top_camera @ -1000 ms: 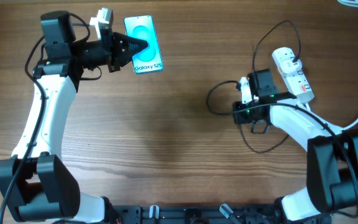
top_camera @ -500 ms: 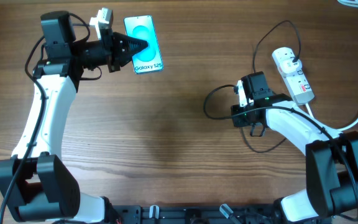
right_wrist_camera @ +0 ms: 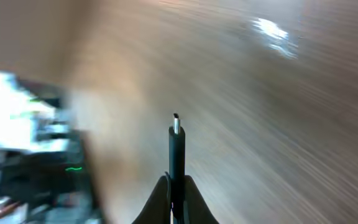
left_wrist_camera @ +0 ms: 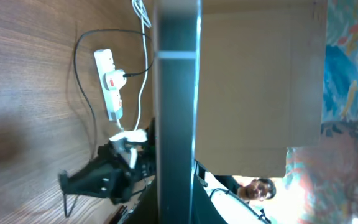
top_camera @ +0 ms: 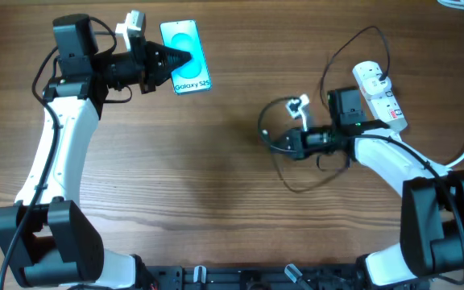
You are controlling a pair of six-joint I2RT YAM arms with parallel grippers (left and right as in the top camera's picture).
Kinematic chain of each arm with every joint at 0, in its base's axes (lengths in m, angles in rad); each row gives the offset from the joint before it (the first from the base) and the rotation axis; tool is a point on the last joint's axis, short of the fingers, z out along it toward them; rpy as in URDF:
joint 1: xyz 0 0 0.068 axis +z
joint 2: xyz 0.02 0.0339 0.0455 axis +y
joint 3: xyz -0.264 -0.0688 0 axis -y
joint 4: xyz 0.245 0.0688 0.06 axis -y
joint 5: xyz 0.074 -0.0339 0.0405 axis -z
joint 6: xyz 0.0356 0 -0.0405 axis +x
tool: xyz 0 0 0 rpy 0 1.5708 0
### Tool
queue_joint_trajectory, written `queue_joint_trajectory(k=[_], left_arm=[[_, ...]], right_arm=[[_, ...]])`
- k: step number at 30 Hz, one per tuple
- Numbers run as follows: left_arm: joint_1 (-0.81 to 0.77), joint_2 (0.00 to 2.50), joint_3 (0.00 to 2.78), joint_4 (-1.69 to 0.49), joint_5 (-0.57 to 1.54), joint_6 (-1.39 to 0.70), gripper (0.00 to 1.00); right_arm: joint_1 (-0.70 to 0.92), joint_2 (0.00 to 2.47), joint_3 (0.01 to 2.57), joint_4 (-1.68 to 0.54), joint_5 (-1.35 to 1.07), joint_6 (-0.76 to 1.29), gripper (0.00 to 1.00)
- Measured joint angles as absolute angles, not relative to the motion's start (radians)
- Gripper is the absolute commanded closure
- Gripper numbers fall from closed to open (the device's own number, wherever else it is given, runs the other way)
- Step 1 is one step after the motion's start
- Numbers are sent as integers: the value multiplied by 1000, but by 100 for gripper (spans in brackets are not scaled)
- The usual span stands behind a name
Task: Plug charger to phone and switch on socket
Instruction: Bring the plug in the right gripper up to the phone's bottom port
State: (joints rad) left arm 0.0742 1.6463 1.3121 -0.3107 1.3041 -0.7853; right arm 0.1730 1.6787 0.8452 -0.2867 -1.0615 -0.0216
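Over the wooden table (top_camera: 216, 161), the right gripper (right_wrist_camera: 176, 183) had swung round leftward from beside the socket (top_camera: 379, 95), pinching the charger (right_wrist_camera: 176, 146) just behind its connector. Far left, the left gripper (top_camera: 180, 58) stayed clamped on the phone (top_camera: 192, 82), unmoved.

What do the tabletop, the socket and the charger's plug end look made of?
Table: wood or wood-look laminate, matte, visible brown grain. Socket: white moulded plastic, smooth casing. Charger: black plastic or rubber sleeve, bright likely-metal tip.
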Motion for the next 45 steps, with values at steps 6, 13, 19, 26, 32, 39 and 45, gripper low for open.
queue_joint_trajectory(k=[6,13,19,26,32,39,45], left_arm=[[11,1645,1311,-175,1232,-893,96],[-53,1629,1307,152,1219,-1081,96],[-135,1629,1306,266,1145,-1170,96],[-155,1629,1306,262,1107,-1119,96],[-161,1629,1306,320,1174,-1084,96],[-161,1629,1306,322,1240,-1074,96],[-159,1629,1306,322,1239,-1075,96]], right_arm=[[173,1664,849,529,-1497,508,96],[191,1647,859,1377,-1555,1371,96],[270,1647,859,1378,-1510,1530,96],[287,1647,859,1382,-1409,1575,96],[287,1647,859,1365,-1333,1590,96],[287,1647,859,1366,-1304,1593,96],[287,1647,859,1302,-1300,1565,96]])
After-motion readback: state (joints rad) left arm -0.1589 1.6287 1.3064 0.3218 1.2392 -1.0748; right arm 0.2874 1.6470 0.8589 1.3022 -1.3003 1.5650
